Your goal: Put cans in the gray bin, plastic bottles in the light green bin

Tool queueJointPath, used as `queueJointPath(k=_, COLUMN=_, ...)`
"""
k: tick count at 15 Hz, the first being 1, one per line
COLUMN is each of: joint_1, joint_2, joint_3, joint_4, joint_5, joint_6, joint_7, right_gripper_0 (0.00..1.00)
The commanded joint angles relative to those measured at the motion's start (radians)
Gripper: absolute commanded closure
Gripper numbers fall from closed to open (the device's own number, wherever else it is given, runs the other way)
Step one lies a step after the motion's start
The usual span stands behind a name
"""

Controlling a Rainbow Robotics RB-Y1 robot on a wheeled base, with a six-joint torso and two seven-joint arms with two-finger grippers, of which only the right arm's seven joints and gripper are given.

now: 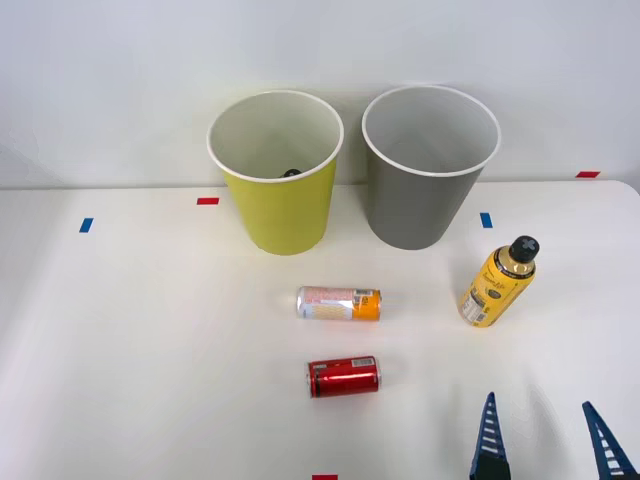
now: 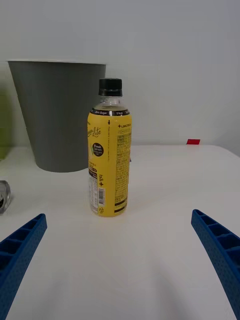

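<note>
Fingers [image 2: 20, 245] of the right gripper [image 1: 548, 440] stand wide apart with nothing between them, low over the table [image 1: 150, 380] near its front right edge. Just beyond the jaws, in line with the gap, the yellow bottle [image 2: 109, 152] stands upright with its black cap on, apart from both fingers. The gray bin [image 1: 428, 165] stands behind the bottle, and the light green bin [image 1: 277, 170] stands beside that to the left; a small dark object shows at the bottom inside the green one. Left of the gripper, the red can [image 1: 343, 376] lies on its side, and the silver-pink can [image 1: 338, 303] lies likewise a little farther back.
</note>
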Motion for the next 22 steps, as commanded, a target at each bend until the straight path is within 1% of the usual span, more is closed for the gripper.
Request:
queueJointPath(k=1, joint_1=0.001, joint_2=-0.007, joint_3=0.011, joint_4=0.000, joint_5=0.003, joint_6=0.003, joint_7=0.006, right_gripper_0=0.00)
queueJointPath(k=22, joint_1=0.002, joint_2=-0.004, joint_3=0.013, joint_4=0.000, joint_5=0.004, joint_6=0.003, joint_7=0.006, right_gripper_0=0.00)
